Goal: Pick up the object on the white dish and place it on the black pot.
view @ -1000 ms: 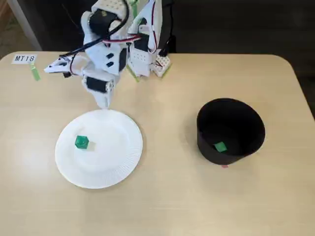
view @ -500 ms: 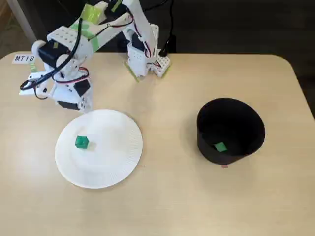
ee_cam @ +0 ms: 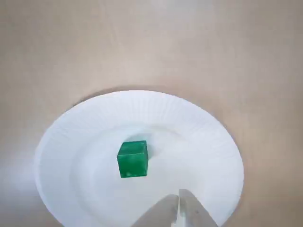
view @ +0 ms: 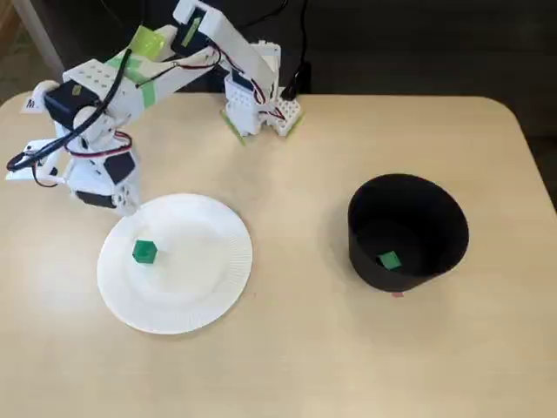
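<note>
One arm, one cube to fetch. Reading the fixed view from its left side, the gripper [view: 122,205] hangs over the far-left rim of the white dish [view: 222,279], with the arm [view: 165,61] reaching back up to its base [view: 257,109] at the far edge of the table [view: 296,357]. The wrist view shows the fingertips [ee_cam: 189,208] pressed together with only a thin seam between them, so the gripper is clenched and holds nothing. A little further right, the object [view: 144,252] sits on the flat of the dish, left of its middle and apart from the gripper; in the wrist view the object [ee_cam: 132,159] lies just above and left of the fingertips, with bare plate [ee_cam: 208,142] between them. Far to the right and well apart from the dish stands the black pot [view: 407,228], and a flatter green piece [view: 389,259] already rests inside it.

By my judgement the step in hand is the approach to the grasp: nothing is lifted yet. The next move calls for the fingers to spread, shift over the cube so they straddle it, and descend before closing, keeping clear of the ribbed rim.
</note>
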Controlling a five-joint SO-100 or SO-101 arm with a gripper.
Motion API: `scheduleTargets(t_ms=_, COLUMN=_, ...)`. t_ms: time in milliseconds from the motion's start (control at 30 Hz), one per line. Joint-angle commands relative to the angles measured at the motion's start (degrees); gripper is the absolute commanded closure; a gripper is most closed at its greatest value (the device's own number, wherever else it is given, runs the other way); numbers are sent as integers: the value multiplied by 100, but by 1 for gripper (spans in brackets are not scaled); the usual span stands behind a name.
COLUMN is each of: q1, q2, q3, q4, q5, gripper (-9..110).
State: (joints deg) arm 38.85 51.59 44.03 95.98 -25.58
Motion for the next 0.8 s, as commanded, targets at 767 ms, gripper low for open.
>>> scheduleTargets(t_ms=767, q1=-246, q2=-79, q3=44, q4=62, q5=123, gripper=75)
